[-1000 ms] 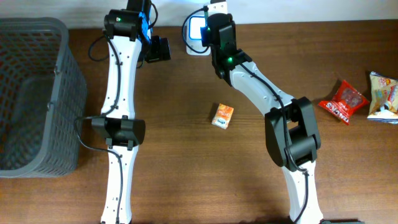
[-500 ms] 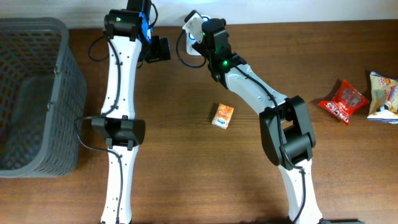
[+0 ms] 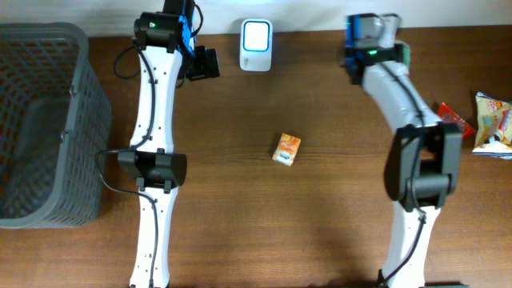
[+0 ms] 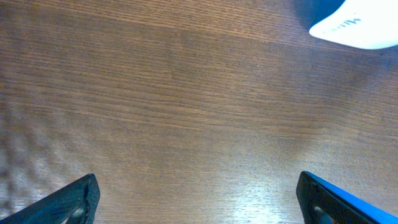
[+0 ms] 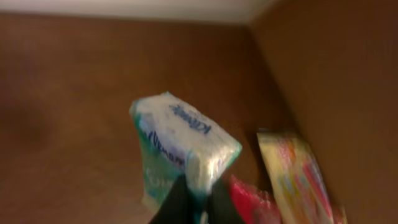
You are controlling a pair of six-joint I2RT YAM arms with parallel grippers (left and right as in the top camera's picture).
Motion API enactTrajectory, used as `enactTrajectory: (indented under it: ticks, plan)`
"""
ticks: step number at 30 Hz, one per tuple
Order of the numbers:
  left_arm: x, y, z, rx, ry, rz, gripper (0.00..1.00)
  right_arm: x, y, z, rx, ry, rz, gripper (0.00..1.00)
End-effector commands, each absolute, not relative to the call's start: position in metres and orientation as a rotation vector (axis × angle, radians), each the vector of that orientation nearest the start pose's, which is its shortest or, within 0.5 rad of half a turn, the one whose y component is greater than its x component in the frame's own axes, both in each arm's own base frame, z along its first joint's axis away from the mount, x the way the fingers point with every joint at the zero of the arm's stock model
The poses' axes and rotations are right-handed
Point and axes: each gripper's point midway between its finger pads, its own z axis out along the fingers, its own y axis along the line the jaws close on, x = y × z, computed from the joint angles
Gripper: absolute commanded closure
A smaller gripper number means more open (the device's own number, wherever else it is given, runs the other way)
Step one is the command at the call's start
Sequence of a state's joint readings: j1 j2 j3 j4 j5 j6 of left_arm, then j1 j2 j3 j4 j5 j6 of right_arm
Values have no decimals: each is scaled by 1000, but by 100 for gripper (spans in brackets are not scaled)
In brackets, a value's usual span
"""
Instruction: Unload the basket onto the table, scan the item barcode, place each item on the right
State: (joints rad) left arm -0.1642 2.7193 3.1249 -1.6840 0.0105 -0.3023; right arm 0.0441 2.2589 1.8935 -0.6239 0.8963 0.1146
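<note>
Right claw: the right claw (image 5: 198, 198) was pinched narrow on the lower edge of the pack (image 5: 181, 140), which stood tilted above the fingers.
Pack: a white and green tissue pack with blue lettering, held off the tabletop (image 3: 240, 232) near its far edge, right of the middle.
Change: a second before, the right claw was over the scanner (image 3: 256, 35) at the far edge. Half a second before, it held the pack tilted there. Now the arm had swung well clear to the right, and the scanner's face lay uncovered.
Meaning: the pack had probably been shown to the scanner and the pass looked over. Whether the code was read could not be told.
Under the pack: the right wrist view showed a red packet (image 5: 252, 202) and a yellow packet (image 5: 298, 174) lying near the tabletop's right edge. The pack was likely headed there, though that was only a guess.
Left claw: the left claw (image 4: 199, 208) stood wide and held nothing, over bare wood just beside the scanner. The scanner's white corner showed at the top right of the left wrist view. This arm had not moved in the last second.
Box: a small orange box (image 3: 286, 149) lay in the middle of the tabletop, well apart from both claws, in the same spot as before. It looked like the next thing to scan.
Basket: a grey basket (image 3: 48, 120) stood at the left edge.
</note>
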Motion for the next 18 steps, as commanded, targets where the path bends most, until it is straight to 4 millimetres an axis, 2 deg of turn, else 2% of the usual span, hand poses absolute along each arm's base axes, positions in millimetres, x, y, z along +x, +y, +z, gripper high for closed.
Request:
enactTrajectory:
  ticks: [1, 2, 5, 6, 7, 8, 9, 10, 12, 13, 16, 18]
  plan:
    - [526, -89, 141, -185, 2843, -103, 1, 498, -168, 129, 934, 2215, -930, 96]
    - [526, -89, 141, -185, 2843, -103, 1, 486, -187, 119, 1028, 2245, -890, 96]
    - [526, -89, 141, -186, 2843, -103, 1, 465, -220, 105, 1142, 2311, -816, 96]
    - [526, -89, 141, -185, 2843, -103, 1, 460, -227, 101, 1172, 2327, -788, 88]
    - [526, -89, 141, -185, 2843, -103, 1, 454, -234, 97, 1203, 2342, -769, 88]
    - [526, -89, 141, -185, 2843, -103, 1, 450, -239, 95, 1226, 2349, -750, 79]
    - [526, -89, 141, -185, 2843, -103, 1, 450, -240, 94, 1234, 2355, -730, 50]
    - [526, -89, 141, -185, 2843, -103, 1, 452, -237, 89, 1244, 2377, -660, 1]
    - [526, -89, 141, -185, 2843, -103, 1, 457, -227, 84, 1241, 2408, -567, 1]
    - [526, -89, 141, -185, 2843, -103, 1, 463, -215, 78, 1236, 2444, -450, 1]
    - [526, -89, 141, -185, 2843, -103, 1, 482, -168, 68, 1140, 2564, -66, 1]
    - [526, -89, 141, -185, 2843, -103, 1, 497, -126, 69, 906, 2654, 210, 1]
